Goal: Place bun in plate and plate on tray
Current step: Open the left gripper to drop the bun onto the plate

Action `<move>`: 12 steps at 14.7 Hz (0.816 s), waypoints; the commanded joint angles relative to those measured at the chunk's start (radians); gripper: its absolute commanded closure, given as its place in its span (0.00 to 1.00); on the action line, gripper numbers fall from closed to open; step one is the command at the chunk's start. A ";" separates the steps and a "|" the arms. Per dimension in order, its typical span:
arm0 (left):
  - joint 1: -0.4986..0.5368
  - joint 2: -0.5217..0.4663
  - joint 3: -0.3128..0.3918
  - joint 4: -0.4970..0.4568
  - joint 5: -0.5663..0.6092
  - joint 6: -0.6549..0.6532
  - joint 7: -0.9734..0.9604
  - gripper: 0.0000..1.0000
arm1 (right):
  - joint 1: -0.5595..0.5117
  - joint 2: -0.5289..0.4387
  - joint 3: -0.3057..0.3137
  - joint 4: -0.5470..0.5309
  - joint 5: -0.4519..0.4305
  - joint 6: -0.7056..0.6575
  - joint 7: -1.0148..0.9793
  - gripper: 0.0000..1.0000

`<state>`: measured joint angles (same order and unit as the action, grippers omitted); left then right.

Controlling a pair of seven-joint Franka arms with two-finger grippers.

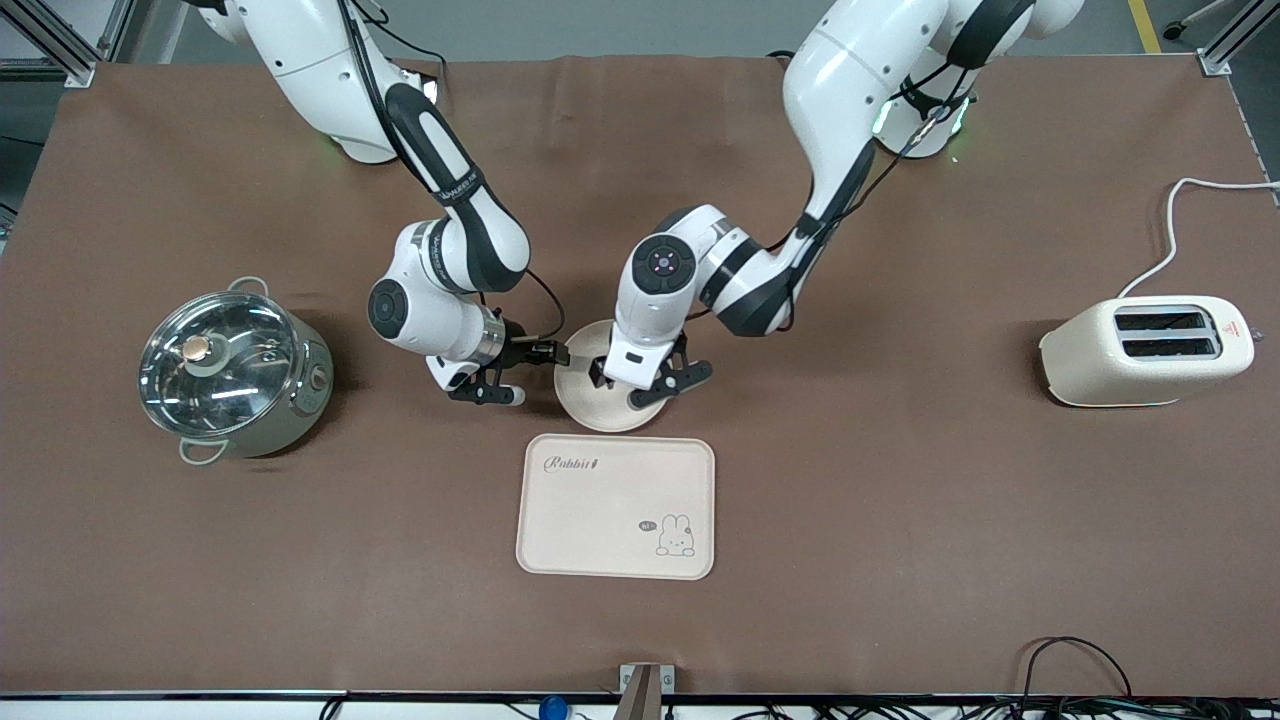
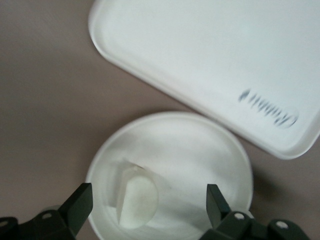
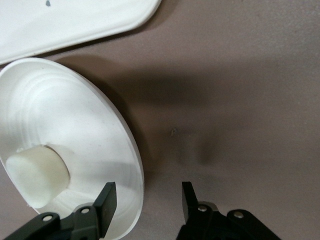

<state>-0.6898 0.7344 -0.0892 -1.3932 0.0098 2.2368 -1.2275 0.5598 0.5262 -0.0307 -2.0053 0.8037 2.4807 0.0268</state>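
Observation:
The round plate (image 1: 590, 408) lies on the table just farther from the front camera than the Rabbit tray (image 1: 617, 505). The bun (image 2: 137, 196) lies in the plate; the right wrist view shows it too (image 3: 37, 175), while the front view hides it under the left hand. My left gripper (image 1: 645, 390) hangs open just above the plate (image 2: 200, 150), fingers on either side of the bun. My right gripper (image 1: 530, 374) is open at the plate's rim (image 3: 131, 145) on the right arm's side, one finger over the dish, one outside. The tray (image 2: 200, 55) is bare.
A steel pot with a glass lid (image 1: 230, 375) stands toward the right arm's end of the table. A cream toaster (image 1: 1150, 350) with a white cable stands toward the left arm's end. The tray's corner shows in the right wrist view (image 3: 60, 20).

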 commanded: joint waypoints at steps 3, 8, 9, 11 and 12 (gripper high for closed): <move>0.142 -0.298 0.031 -0.033 0.062 -0.244 0.169 0.00 | 0.022 0.046 -0.009 0.043 0.026 0.004 -0.013 0.64; 0.335 -0.515 0.029 -0.038 0.079 -0.466 0.547 0.00 | 0.020 0.049 -0.009 0.056 0.025 -0.002 -0.015 1.00; 0.376 -0.552 0.029 -0.038 0.078 -0.509 0.641 0.00 | 0.015 0.049 -0.009 0.057 0.025 -0.005 -0.016 1.00; 0.462 -0.610 0.025 -0.038 0.064 -0.592 0.817 0.00 | 0.008 0.048 -0.009 0.056 0.025 -0.009 -0.039 1.00; 0.499 -0.639 0.025 -0.040 0.061 -0.623 0.895 0.00 | 0.005 0.038 -0.009 0.056 0.025 -0.020 -0.047 1.00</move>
<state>-0.2481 0.1677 -0.0525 -1.3898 0.0727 1.6590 -0.4618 0.5692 0.5709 -0.0357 -1.9586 0.8039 2.4797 0.0162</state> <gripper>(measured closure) 0.000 0.965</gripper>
